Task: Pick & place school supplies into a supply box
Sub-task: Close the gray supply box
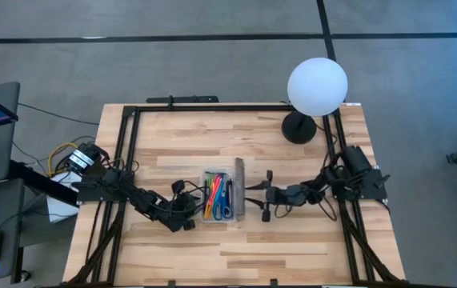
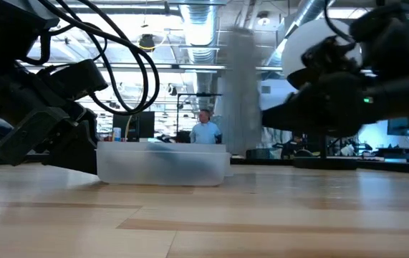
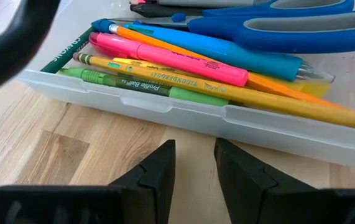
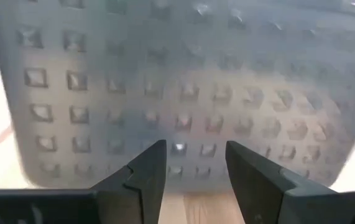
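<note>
The supply box (image 1: 222,196) sits mid-table, a clear case whose grey dotted lid (image 1: 239,188) stands upright on its right side. Inside lie the school supplies (image 3: 183,62): pink, green, yellow, orange and blue pens and pencils, with blue scissors (image 3: 276,28) beyond them. My left gripper (image 3: 194,165) is open just short of the box's left long wall (image 3: 165,102), with nothing between its fingers. My right gripper (image 4: 196,165) is open, close against the lid's outer face (image 4: 183,81). In the low view the lid (image 2: 243,93) shows blurred. My right gripper comes level from the table's right at the lower part of the lid's outer face (image 4: 193,146). I cannot tell whether its fingertips touch the lid.
A white globe lamp (image 1: 317,84) on a black base stands at the far right. Black cables trail from both arms. A black frame (image 1: 212,108) runs along the table's edges. Bare wood lies near the front edge (image 1: 236,256). A person (image 2: 205,130) stands in the room beyond.
</note>
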